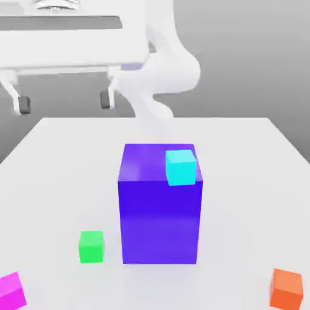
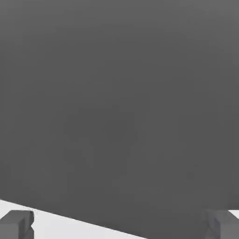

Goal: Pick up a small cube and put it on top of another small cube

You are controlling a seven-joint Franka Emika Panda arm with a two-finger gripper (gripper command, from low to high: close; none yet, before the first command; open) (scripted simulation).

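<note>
Pink was the colour of the small cube (image 1: pixel 12 290), and it sat at the near corner of the white table (image 1: pixel 54 157) on the exterior view's left, cut off by the picture's edge. A green cube (image 1: pixel 91 246) sat near it, just beside the foot of the tall blue block (image 1: pixel 160 209). An orange cube (image 1: pixel 286 289) sat well apart, at the near corner on the exterior view's right. A light blue cube (image 1: pixel 181 167) rested on top of the tall block, near its right edge.

The gripper (image 1: pixel 65 102) hung high above the near left side of the table, with its jaws spread wide and nothing between them. In the hand view, two dark fingertips (image 2: pixel 17 224) showed over a strip of table, probably its near edge.

To do this step well, the arm would need to come toward the near left corner, get right over the pink cube, and go straight down with one finger on each flat side. The cube sat close to the table's edge, so a bump could push it off. The tall block stood in the middle, so keeping to the left of it looked safest. The green cube looked like the nearest one to stack on.
</note>
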